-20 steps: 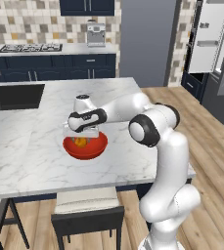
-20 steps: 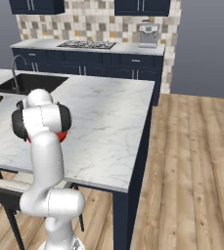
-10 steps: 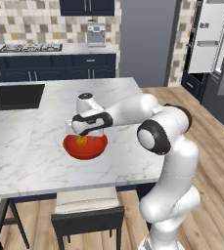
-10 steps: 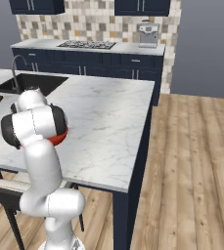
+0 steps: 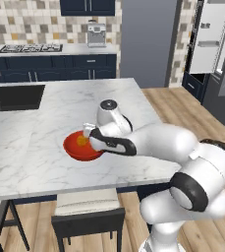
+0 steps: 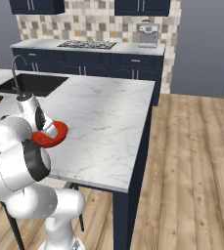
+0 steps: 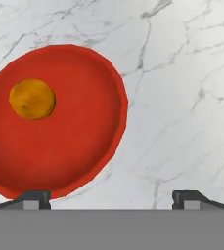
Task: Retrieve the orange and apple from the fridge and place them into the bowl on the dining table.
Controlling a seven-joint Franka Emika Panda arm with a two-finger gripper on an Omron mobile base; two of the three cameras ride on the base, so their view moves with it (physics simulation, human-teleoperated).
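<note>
The gripper (image 7: 111, 197) is seen released, its jaws spread wide and empty above the bowl (image 7: 59, 132) on the dining table (image 5: 45, 128). The orange (image 7: 32, 99) lies inside the bowl, off-centre toward one wall. A knock from the arm on withdrawal could likely slide the glossy, shallow red bowl across the smooth marble. The apple is judged not yet fetched from the fridge (image 5: 210, 39), far right.

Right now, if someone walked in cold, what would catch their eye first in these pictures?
The red bowl on the white marble dining table, with one orange lying inside it. Next, the white arm stretched over the table, its gripper open beside the bowl. Behind, to the right, the fridge stands open.
</note>
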